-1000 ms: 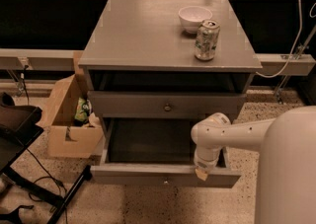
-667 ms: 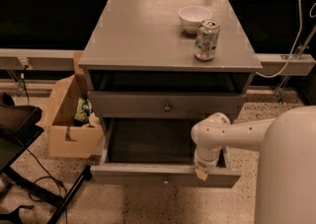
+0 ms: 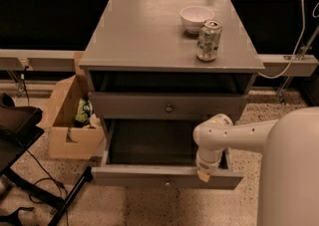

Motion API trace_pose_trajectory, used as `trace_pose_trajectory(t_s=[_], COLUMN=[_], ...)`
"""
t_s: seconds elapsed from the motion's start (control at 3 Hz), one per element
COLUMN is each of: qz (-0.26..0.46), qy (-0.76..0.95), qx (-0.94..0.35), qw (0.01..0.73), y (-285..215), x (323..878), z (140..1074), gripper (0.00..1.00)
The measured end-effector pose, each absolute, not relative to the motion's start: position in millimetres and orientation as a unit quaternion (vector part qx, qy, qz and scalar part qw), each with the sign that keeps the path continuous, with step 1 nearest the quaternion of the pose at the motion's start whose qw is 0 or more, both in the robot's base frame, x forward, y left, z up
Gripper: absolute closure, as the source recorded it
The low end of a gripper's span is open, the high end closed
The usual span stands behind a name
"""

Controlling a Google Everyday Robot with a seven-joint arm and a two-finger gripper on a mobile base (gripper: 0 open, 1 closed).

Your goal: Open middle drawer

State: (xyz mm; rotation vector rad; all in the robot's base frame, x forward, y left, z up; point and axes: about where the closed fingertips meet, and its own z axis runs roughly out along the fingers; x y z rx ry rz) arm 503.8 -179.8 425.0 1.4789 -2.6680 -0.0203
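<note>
Entry, single camera view.

- Grey desk point(image 3: 144, 31) sits centre frame. On its top, toward 1 o'clock: a white bowl point(image 3: 196, 18), with a drinks can point(image 3: 209, 40) upright just in front of it, toward 5 o'clock of the bowl. I cannot tell whether they touch.
- Upper drawer point(image 3: 124, 105) is shut, with a small round knob point(image 3: 169, 108) at its centre.
- Middle drawer point(image 3: 134, 176) is directly below and stands well out toward me. Its dark interior is in view, and its own knob point(image 3: 167, 183) shows on the front panel at 6 o'clock.
- White arm point(image 3: 239, 138) enters from 3 o'clock and bends down at the wrist.
- Claw point(image 3: 204, 173) is at the top edge of the middle drawer's front panel, right of its centre, toward 5 o'clock of the desk. I cannot tell how wide the claw is open, or whether it has hold of the panel.
- On the speckled floor point(image 3: 149, 207) at 9 o'clock of the desk is an open cardboard box point(image 3: 67, 130) with a green packet point(image 3: 82, 112) inside, just beside the desk's left side.
- A pale cable point(image 3: 299, 26) hangs at 2 o'clock.
</note>
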Motion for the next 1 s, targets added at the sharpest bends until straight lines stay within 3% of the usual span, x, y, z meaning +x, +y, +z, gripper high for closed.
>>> trace_pose_trajectory(t_s=[0.67, 1.0], qz=[-0.007, -0.008], qy=[-0.874, -0.873], qx=[0.484, 0.484], qw=[0.047, 0.048], y=[-180.0, -180.2], x=[502.5, 501.5], z=[423.7, 422.6], gripper=[0.12, 0.00])
